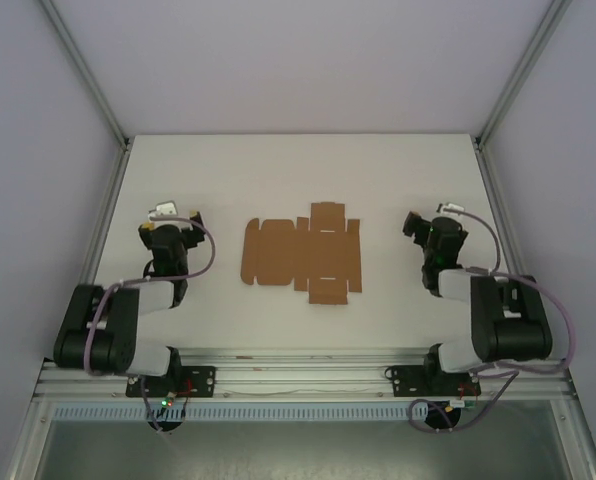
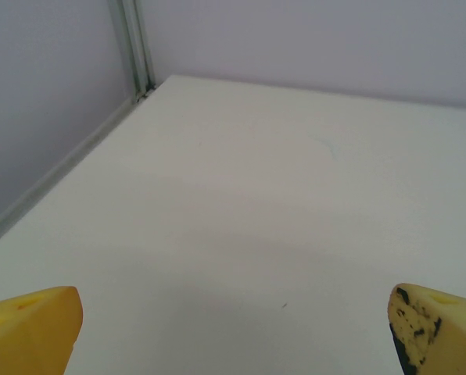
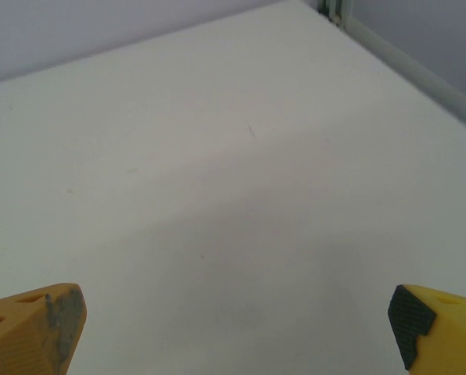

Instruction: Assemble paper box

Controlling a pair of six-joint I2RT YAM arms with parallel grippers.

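Left gripper [image 2: 233, 332] and right gripper [image 3: 234, 328] gape wide, empty, flanking paper box [image 1: 301, 254].

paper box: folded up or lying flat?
Flat, unfolded. The top view shows the paper box spread on the table, flaps splayed outward, crease lines visible, no wall raised.

the paper box [image 1: 302, 252] lies flat and unfolded, brown, flaps spread, mid-table.

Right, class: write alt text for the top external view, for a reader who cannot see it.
An unfolded brown paper box lies flat in the middle of a white table, between two robot arms. The left gripper and right gripper sit either side, apart from it.
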